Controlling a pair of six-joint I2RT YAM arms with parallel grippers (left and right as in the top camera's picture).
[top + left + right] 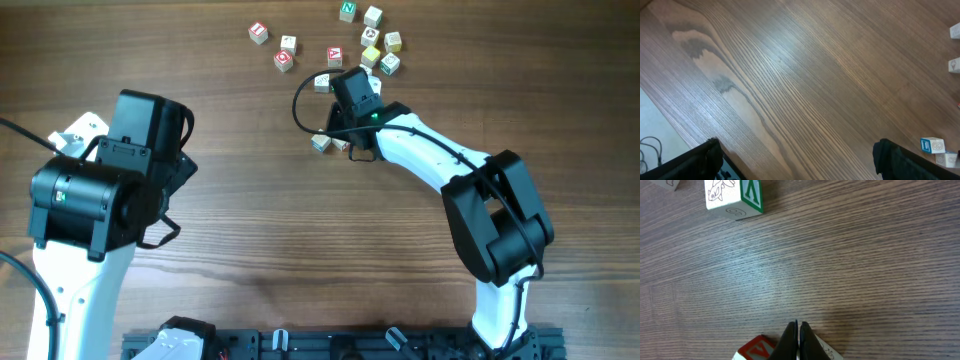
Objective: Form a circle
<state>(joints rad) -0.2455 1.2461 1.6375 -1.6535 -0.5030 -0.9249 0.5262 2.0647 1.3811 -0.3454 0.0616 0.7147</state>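
Note:
No true circle shows. A tight clump of small pale letter cubes point(322, 143) lies at the tip of my right gripper point(348, 143), partly hidden under it. In the right wrist view the right gripper point(798, 330) is shut with nothing between its fingers. Its tips stand low over the table between a red-lettered cube point(754, 349) on the left and a pale cube point(827, 351) on the right. A green-lettered cube point(735, 197) lies farther off. My left gripper point(797, 160) hangs open over bare wood at the left point(182, 175), far from the cubes.
Several more letter cubes point(371, 37) lie scattered along the far edge of the wooden table point(250, 230), beyond the right wrist. A few cubes point(932, 145) show at the right edge of the left wrist view. The table's edge point(660, 125) is near the left gripper.

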